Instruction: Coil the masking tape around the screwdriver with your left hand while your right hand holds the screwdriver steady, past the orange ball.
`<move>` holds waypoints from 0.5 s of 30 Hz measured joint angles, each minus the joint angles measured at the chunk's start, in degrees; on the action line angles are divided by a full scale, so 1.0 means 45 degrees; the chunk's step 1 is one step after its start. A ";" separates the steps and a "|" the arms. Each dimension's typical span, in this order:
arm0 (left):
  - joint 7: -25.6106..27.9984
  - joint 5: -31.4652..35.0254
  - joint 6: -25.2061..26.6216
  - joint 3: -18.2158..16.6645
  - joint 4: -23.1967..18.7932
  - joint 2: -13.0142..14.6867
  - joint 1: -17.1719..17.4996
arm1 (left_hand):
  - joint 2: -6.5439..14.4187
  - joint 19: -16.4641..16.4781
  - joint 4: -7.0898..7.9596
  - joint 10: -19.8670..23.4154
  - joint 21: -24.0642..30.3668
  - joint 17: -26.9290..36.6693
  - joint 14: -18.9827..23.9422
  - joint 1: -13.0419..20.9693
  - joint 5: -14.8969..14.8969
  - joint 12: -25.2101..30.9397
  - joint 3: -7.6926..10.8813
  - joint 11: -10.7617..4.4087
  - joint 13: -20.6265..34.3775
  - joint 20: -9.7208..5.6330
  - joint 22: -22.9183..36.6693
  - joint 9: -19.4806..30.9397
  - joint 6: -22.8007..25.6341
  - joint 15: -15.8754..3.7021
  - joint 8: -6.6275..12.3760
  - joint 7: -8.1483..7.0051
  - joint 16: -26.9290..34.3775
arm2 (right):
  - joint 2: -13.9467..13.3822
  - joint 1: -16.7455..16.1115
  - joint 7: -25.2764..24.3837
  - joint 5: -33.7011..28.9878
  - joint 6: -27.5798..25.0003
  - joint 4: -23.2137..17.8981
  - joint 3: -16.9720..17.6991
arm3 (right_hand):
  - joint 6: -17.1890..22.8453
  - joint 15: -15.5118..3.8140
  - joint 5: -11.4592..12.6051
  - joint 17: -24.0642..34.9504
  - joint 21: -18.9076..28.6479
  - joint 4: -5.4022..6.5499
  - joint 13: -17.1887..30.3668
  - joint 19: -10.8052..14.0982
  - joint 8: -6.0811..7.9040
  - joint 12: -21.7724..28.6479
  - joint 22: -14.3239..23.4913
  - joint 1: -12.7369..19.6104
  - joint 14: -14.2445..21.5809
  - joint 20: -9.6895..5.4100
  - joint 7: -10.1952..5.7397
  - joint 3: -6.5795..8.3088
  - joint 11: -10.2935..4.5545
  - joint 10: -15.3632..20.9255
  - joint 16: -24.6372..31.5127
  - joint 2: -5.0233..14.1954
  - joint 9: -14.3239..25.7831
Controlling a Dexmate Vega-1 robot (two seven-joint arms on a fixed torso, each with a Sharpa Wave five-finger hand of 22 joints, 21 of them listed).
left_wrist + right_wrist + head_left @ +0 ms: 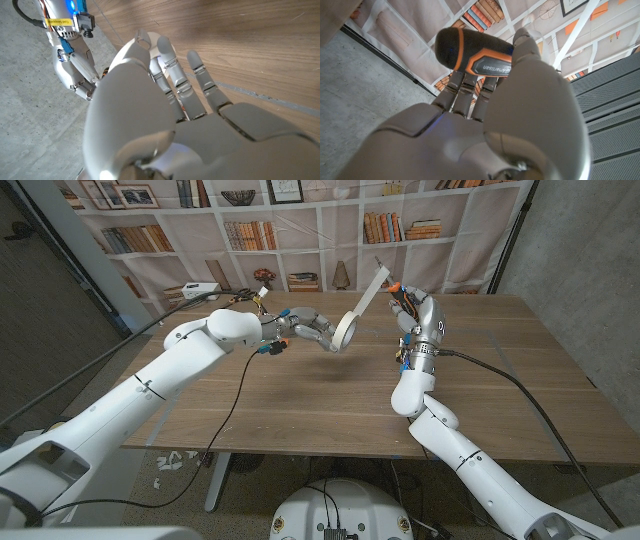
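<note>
I have the wooden table (pixel 300 405) under both arms, with a printed bookshelf backdrop (pixel 300 230) hanging behind its far edge. My left arm (pixel 190 345) comes in from the near left corner and reaches across toward the middle of the table; my right arm (pixel 440 430) comes in from the near right corner and bends upward, so its forearm stands nearly upright above the tabletop.

My right hand (pixel 418 315) is raised off the table and its fingers are wrapped around the screwdriver (pixel 475 52). In the right wrist view I see the black and orange handle lying across the fingers (pixel 465 92), its rounded butt end sticking out past them. From the head view the tool is clearly visible in the hand.

My left hand (pixel 305 330) is also in the air, above the table's far middle, and it grips the roll of masking tape (pixel 346 332) at its fingertips. The roll stands on edge, its opening facing roughly toward me. A strip of tape (pixel 372 288) runs taut from the roll up and to the right, ending beside the right hand's fingertips; I cannot tell whether it is already stuck to the screwdriver shaft.
</note>
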 measured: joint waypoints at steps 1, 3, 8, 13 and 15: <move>0.0053 0.0066 0.0024 0.0019 0.0004 -0.0012 -0.0008 | 0.0000 0.0000 -0.0001 0.0000 0.0000 0.0000 0.0000 0.0000 0.0000 -0.0001 0.0000 0.0000 0.0000 0.0000 0.0000 0.0000 0.0000 0.0000 0.0000 0.0000 0.0000 | -0.0004 -0.0001 0.0000 0.0044 0.0086 0.0020 0.0019 | 0.0021 0.0000 0.0000 0.0001 0.0001 -0.0001 0.0000 0.0000 -0.0001 0.0000 -0.0013 0.0001 0.0000 0.0000 0.0021 -0.0001 0.0000 0.0001 0.0000 -0.0001 0.0001; 0.0176 0.0202 0.0083 0.0090 0.0012 -0.0059 -0.0045 | 0.0000 0.0000 -0.0004 0.0000 0.0047 0.0000 0.0000 0.0000 0.0000 -0.0002 -0.0003 0.0000 0.0000 0.0000 0.0001 0.0000 0.0003 0.0000 0.0000 0.0002 0.0000 | -0.0023 -0.0008 0.0009 0.0182 0.0342 0.0040 0.0039 | 0.0021 0.0000 -0.0001 0.0006 0.0001 -0.0002 0.0000 0.0000 -0.0002 -0.0009 -0.0027 0.0001 0.0001 0.0000 0.0021 -0.0002 0.0001 0.0002 -0.0001 -0.0001 0.0002; 0.0554 0.0561 0.0188 0.0201 0.0070 -0.0200 -0.0073 | -0.0001 -0.0047 -0.0018 0.0000 0.0047 -0.0001 0.0000 0.0001 -0.0002 -0.0005 -0.0017 0.0000 0.0000 0.0047 -0.0015 -0.0003 0.0048 0.0000 -0.0029 0.0046 0.0000 | -0.0208 -0.0060 0.0324 0.0442 0.0871 0.0022 0.0102 | 0.0111 0.0042 -0.0002 0.0008 0.0006 0.0017 0.0054 0.0002 -0.0009 -0.0048 -0.0027 0.0001 0.0502 0.0000 0.0108 -0.0054 0.0049 0.0137 -0.0045 -0.0002 0.0002; 0.1177 0.0886 0.0194 0.0190 0.0207 -0.0430 0.0029 | -0.0001 -0.0093 -0.0018 0.0000 0.0095 -0.0001 -0.0001 0.0001 -0.0003 -0.0037 -0.0018 0.0000 0.0000 0.0094 -0.0059 -0.0011 0.0047 0.0001 -0.0031 0.0047 0.0000 | -0.0634 -0.0183 0.0870 0.0406 0.1094 -0.0302 0.0135 | 0.0176 -0.0028 0.0013 -0.0057 0.0097 0.0017 0.0100 -0.0042 -0.0060 -0.0061 -0.0097 0.0002 0.1623 0.0035 0.0176 -0.0089 0.0250 0.0342 -0.0212 -0.0001 0.0001; 0.1446 0.0980 0.0147 0.0134 0.0266 -0.0524 0.0088 | -0.0002 -0.0093 -0.0020 0.0001 0.0141 -0.0001 -0.0001 0.0001 -0.0004 -0.0040 -0.0019 0.0000 0.0000 0.0093 -0.0059 -0.0011 0.0047 0.0001 -0.0042 0.0047 0.0000 | -0.0804 -0.0252 0.1032 0.0316 0.1134 -0.0466 0.0136 | 0.0175 -0.0098 0.0097 -0.0055 0.0095 0.0068 0.0108 -0.0135 -0.0081 -0.0063 -0.0116 0.0002 0.1787 0.0000 0.0178 -0.0142 0.0266 0.0359 -0.0243 -0.0002 -0.0001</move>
